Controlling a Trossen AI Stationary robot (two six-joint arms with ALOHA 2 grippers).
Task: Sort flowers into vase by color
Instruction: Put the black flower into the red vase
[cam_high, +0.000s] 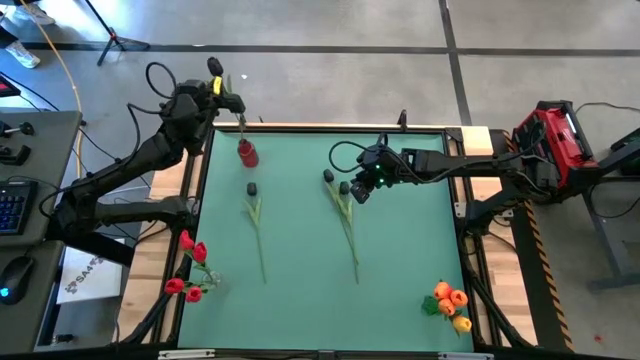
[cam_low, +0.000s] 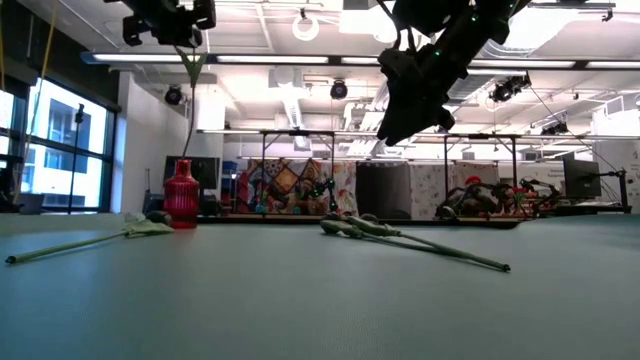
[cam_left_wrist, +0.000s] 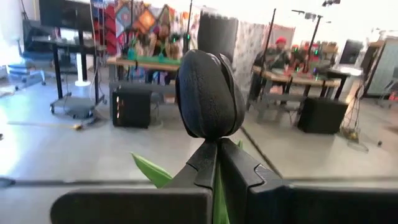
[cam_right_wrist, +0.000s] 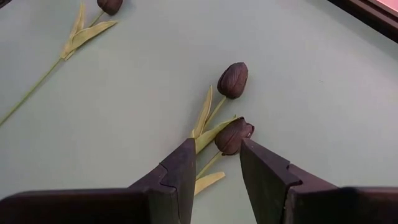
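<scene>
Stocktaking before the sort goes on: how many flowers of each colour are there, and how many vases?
Black tulips: 4 (3 lying on the table, 1 held in the left gripper)
Red tulips: 4, as far as the cluster shows
Orange-yellow tulips: 4, as far as the cluster shows
Red vase: 1
Clear vase: 1
Total: 12 flowers, at least 2 vases

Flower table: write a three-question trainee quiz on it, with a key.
1. True or false: the left gripper is shut on a black tulip.
2. What does the right gripper hang over? A) two black tulips lying on the mat B) the orange tulips C) the red vase
3. The stem that the left gripper holds hangs above the red ____.

Key: 1 true; 2 A; 3 vase
</scene>
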